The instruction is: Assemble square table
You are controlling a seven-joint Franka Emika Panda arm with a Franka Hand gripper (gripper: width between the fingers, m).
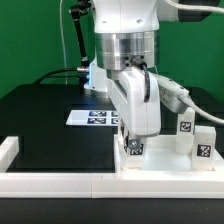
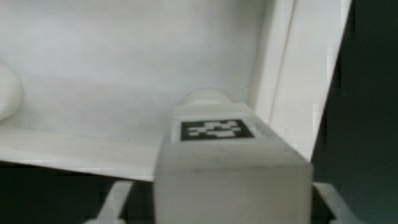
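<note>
I see the black counter [image 1: 40, 120] with the white tabletop [image 1: 165, 160] at its near edge, toward the exterior view's right. My tool [image 1: 134, 138] sits low over it, clamped on a tagged leg [image 2: 217, 150]; two more legs [image 1: 196, 138] stand on the tabletop nearby.

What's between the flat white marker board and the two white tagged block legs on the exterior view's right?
In the exterior view, the tool, gripping another white tagged block leg.
</note>
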